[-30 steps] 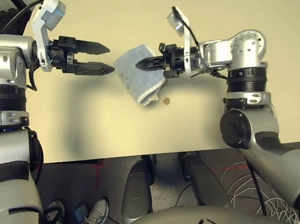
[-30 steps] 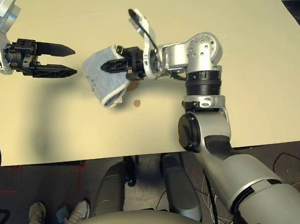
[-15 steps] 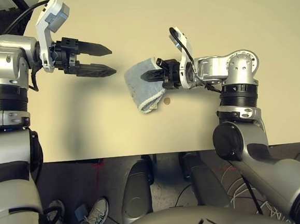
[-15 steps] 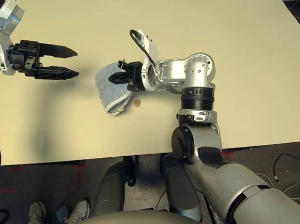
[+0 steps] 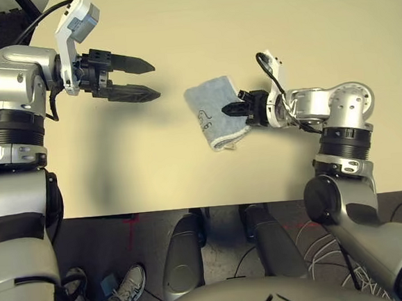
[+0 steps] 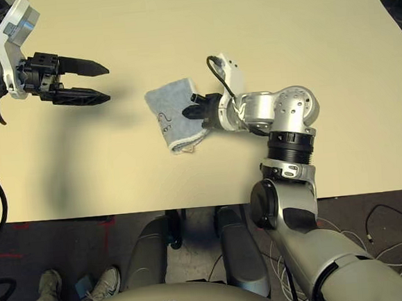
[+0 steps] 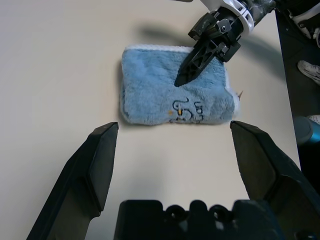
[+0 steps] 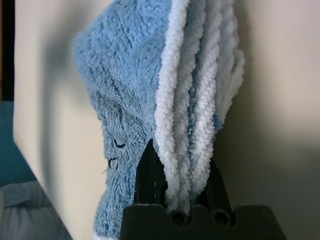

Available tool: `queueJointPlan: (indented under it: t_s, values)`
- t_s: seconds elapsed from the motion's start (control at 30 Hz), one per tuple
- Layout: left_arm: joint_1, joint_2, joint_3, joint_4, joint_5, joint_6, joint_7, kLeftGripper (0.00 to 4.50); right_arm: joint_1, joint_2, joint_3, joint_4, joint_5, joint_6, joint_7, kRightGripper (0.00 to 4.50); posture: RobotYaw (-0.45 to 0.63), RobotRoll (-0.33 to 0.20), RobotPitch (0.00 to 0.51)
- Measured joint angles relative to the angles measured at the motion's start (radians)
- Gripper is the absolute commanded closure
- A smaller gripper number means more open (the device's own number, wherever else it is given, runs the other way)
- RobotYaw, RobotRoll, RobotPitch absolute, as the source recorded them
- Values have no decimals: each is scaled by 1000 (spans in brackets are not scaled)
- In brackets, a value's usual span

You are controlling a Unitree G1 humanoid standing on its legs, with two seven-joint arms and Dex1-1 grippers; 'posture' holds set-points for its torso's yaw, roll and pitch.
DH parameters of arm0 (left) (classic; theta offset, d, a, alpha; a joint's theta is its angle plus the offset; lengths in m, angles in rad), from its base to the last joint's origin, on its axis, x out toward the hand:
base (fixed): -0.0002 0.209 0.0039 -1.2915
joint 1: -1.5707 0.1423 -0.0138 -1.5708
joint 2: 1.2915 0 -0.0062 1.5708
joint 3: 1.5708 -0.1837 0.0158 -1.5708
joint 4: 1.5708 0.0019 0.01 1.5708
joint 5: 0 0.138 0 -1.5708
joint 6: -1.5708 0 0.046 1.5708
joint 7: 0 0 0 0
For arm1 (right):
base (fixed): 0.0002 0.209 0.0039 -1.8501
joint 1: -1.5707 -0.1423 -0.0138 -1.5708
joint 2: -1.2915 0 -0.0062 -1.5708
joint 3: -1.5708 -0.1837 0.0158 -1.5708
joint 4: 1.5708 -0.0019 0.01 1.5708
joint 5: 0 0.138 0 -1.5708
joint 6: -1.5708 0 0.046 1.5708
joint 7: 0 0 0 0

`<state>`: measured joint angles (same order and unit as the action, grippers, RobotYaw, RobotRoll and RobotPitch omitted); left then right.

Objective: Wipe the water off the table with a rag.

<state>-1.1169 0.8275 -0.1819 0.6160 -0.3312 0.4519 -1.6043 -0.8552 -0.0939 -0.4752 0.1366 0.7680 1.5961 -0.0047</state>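
Note:
The light blue-grey rag (image 5: 212,111) lies flat and folded on the pale beige table (image 5: 140,169), its dark squiggle mark (image 7: 186,111) facing up. My right gripper (image 5: 230,110) is shut on the rag's right edge, and in the right wrist view its fingers (image 8: 150,175) pinch the whitish folded layers (image 8: 182,115). My left gripper (image 5: 151,80) hangs open above the table to the left of the rag, well apart from it, with nothing between its fingers (image 7: 102,150). The water is hidden, with the rag lying where the brownish spot was.
The table's front edge (image 5: 191,208) runs well below the rag. Bare tabletop spreads beyond and to both sides of the rag. A person's shoe (image 5: 130,288) is on the floor at the lower left, and cables (image 5: 327,252) lie on the floor at the right.
My right gripper has dragged the rag to the right and down flat, over the brownish spot that showed beside it earlier. My left gripper has shifted slightly right and stayed open.

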Motion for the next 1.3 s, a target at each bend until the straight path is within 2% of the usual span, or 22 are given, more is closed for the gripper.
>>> queueJointPlan:
  t_s: [0.23, 0.37, 0.5, 0.63, 0.73, 0.9, 1.13, 1.3]
  values:
    - [-3, -1, -7, 22, 0, -9, 0, 0, -25, -130, -4, 43, -53, -25, 59, 4491, -125, 0, 286]
    - [-3, -2, -16, 23, 0, -13, 0, 0, -36, -208, 30, 99, -87, -76, 111, 4491, -126, 0, 286]
    - [-8, -5, -22, 25, 0, -16, 0, 0, -53, -259, 68, 159, -118, -131, 164, 4491, -128, 0, 285]
    - [-10, -5, -25, 28, 0, -20, 0, 0, -91, -262, 70, 185, -136, -154, 176, 4491, -129, 0, 283]
    - [-11, -5, -27, 29, 0, -27, 0, 0, -148, -200, 48, 169, -132, -122, 166, 4491, -129, 0, 283]
    - [-17, -5, -37, 28, -4, -32, 0, 0, -241, 2, -54, 48, -94, -10, 106, 4491, -127, 0, 284]
    - [-25, 4, -41, 29, -8, -36, 0, 0, -253, 221, -99, -24, -34, -2, -15, 4491, -122, 0, 288]
    - [-34, 4, -43, 29, -9, -40, 0, 0, -224, 240, -88, -47, -32, -1, -49, 4491, -115, 0, 290]
